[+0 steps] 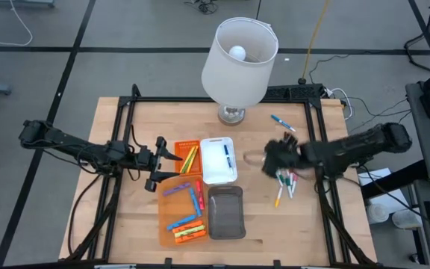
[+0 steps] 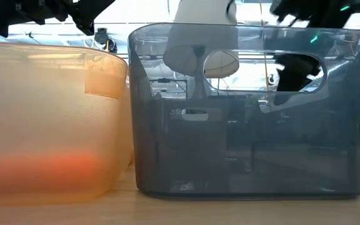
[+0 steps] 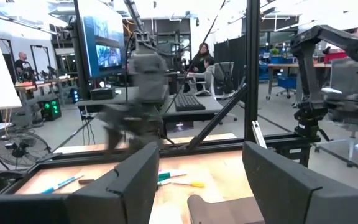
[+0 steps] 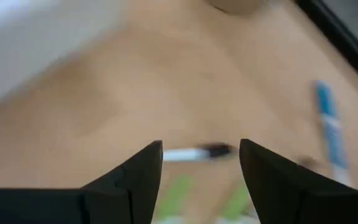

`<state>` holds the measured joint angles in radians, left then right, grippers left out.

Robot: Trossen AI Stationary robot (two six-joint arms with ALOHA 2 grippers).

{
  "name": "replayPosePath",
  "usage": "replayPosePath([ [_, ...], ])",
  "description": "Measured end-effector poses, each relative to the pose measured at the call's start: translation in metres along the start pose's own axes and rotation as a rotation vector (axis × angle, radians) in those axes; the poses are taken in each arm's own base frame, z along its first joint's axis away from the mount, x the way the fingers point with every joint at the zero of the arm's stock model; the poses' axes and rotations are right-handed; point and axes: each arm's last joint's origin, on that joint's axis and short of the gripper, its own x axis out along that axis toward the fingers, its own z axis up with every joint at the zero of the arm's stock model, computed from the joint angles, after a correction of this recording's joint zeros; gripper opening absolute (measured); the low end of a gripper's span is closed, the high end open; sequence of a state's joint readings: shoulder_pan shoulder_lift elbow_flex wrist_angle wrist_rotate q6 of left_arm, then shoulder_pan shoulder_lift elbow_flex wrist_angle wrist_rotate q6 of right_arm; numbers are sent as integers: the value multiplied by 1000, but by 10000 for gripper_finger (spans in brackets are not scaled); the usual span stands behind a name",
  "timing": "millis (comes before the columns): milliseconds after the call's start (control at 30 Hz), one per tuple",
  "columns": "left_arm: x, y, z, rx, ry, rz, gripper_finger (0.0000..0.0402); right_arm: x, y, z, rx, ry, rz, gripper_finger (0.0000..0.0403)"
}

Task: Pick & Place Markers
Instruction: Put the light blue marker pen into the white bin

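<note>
Several markers point(image 1: 284, 183) lie loose in a small heap on the wooden table at the right, and a blue one point(image 1: 282, 122) lies apart farther back. More markers lie in two orange trays point(image 1: 187, 155) point(image 1: 184, 217), and a dark one point(image 1: 227, 155) in the white tray point(image 1: 219, 161). My right gripper point(image 1: 273, 160) hangs blurred just beyond the heap, open and tilted down. In its wrist view the gripper point(image 4: 201, 168) stands above a white marker with a black cap point(image 4: 197, 152). My left gripper point(image 1: 176, 166) point(image 3: 197, 180) waits open and level at the upper orange tray's left edge, with nothing between its fingers.
A white-shaded lamp point(image 1: 237, 63) stands at the table's far middle. A grey tray point(image 1: 226, 211) sits in front of the white one. The low view is filled by the orange tray's wall point(image 2: 49, 125) and the grey tray's wall point(image 2: 249, 106). Bare wood lies between the trays and the heap.
</note>
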<state>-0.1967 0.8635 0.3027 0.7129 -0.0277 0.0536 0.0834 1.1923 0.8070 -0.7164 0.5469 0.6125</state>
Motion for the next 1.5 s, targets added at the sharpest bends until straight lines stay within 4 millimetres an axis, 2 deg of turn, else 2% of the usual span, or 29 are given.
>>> replayPosePath([
  [100,0,0,-1,0,6,7,237,17,-33,16,91,56,-82,201],
  [267,0,0,-1,1,7,8,237,46,-79,30,224,91,-78,201],
  [400,0,1,-1,2,9,21,237,58,-110,33,366,118,-91,201],
  [533,0,2,-1,6,11,34,237,67,-131,29,444,169,-134,201],
  [667,0,5,-1,7,13,47,237,77,-139,26,465,204,-180,201],
  [900,0,5,-2,-1,16,47,237,101,-145,6,468,188,-293,201],
  [1167,0,6,-2,1,17,53,237,110,-154,-15,505,205,-288,201],
  [1333,0,6,-2,0,16,52,237,116,-151,-33,454,223,-278,201],
  [1500,0,6,-2,0,17,53,237,120,-148,-40,427,188,-255,201],
])
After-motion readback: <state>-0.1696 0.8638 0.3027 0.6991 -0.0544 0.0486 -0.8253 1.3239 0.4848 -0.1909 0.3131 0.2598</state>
